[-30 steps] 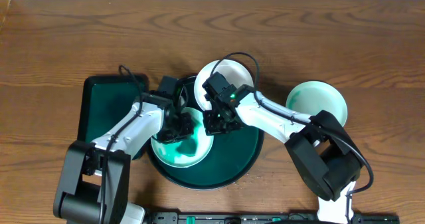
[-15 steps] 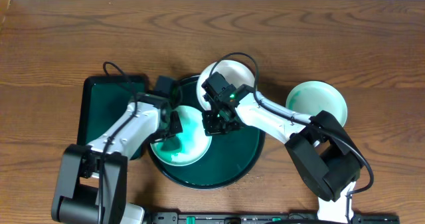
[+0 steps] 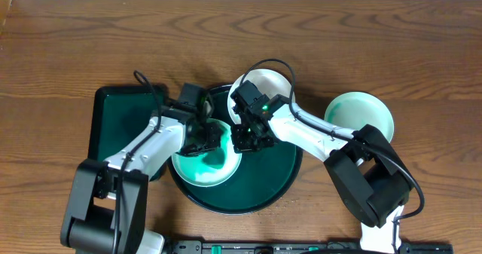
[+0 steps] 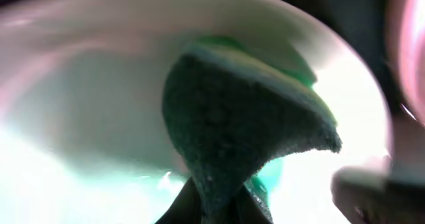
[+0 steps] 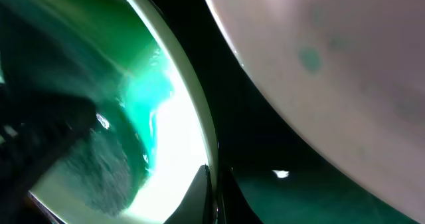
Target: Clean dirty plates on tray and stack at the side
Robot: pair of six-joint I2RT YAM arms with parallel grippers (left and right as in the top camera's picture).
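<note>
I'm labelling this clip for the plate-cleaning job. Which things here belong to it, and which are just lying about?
In the job: smeared plate, gripped at its rim by the right fingers; sponge in the left fingers; white plate at the tray's far edge; tinted plate on the table; round tray.
Lying about: rectangular tray.

The left arm (image 3: 151, 145) and right arm (image 3: 309, 133) meet over the round tray (image 3: 275, 177), closing off the frame's middle. Bare table (image 3: 226, 35) runs across the top; a plate (image 3: 365, 111) sits right, a rectangular tray (image 3: 113, 126) left.
</note>
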